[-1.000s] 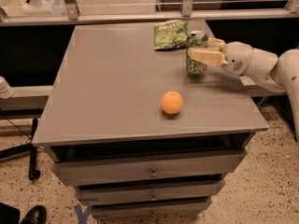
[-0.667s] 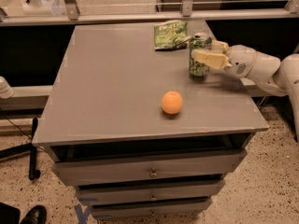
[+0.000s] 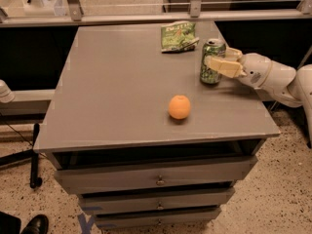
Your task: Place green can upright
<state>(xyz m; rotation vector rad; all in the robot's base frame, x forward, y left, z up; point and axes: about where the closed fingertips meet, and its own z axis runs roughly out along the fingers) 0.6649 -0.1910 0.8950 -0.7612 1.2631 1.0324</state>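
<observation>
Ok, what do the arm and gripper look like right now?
The arm is smooth, rounded white shell segments, with no cables showing. The gripper, at the green can on the table, has two flat cream-yellow fingers.

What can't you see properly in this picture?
All in the camera view:
- green can: part of its side is covered by the gripper, which sits at the table's right rear.
- robot arm: cut off by the right edge.
- snack bag: lettering too small to read.
- drawers: insides hidden behind their fronts.
- shoe: cut off by the bottom edge.
</observation>
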